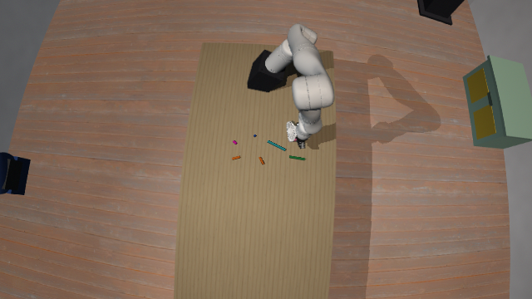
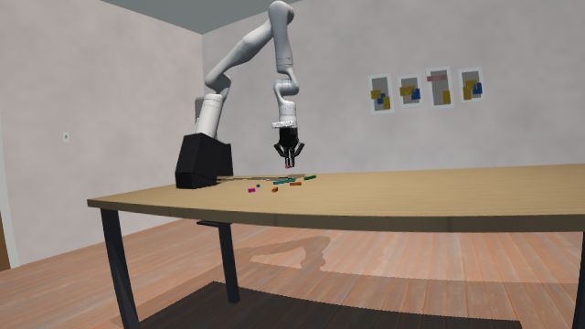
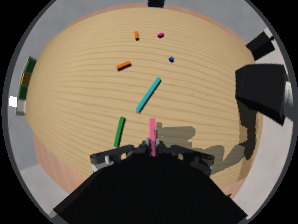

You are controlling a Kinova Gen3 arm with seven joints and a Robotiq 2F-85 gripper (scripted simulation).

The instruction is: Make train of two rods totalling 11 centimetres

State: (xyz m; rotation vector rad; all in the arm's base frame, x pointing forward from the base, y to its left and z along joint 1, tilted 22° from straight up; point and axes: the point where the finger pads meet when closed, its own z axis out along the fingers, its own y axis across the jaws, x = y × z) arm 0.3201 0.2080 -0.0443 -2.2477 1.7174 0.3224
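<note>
My gripper point(image 1: 302, 145) point(image 2: 290, 164) point(image 3: 152, 143) is shut on the pink rod point(image 2: 287, 166) point(image 3: 152, 129) and holds it above the table, near the right edge in the top view. The magenta rod point(image 1: 234, 142) point(image 2: 251, 190) point(image 3: 160, 35) lies flat at the far left of the group in the top view. The turquoise rod point(image 1: 277, 145) point(image 2: 284, 182) point(image 3: 148, 94) lies slanted, between the gripper and the blue rod point(image 1: 255, 135) point(image 2: 258, 185) point(image 3: 171, 59). The green rod point(image 1: 297, 158) point(image 2: 310, 177) point(image 3: 119, 132) lies beside the gripper in the wrist view.
Two orange rods point(image 1: 236, 158) point(image 1: 262, 160) point(image 3: 136, 35) point(image 3: 123, 65) lie apart on the table point(image 1: 249, 232) point(image 2: 411, 196). The robot's black base point(image 1: 263, 76) point(image 2: 198, 160) stands at the back of the table.
</note>
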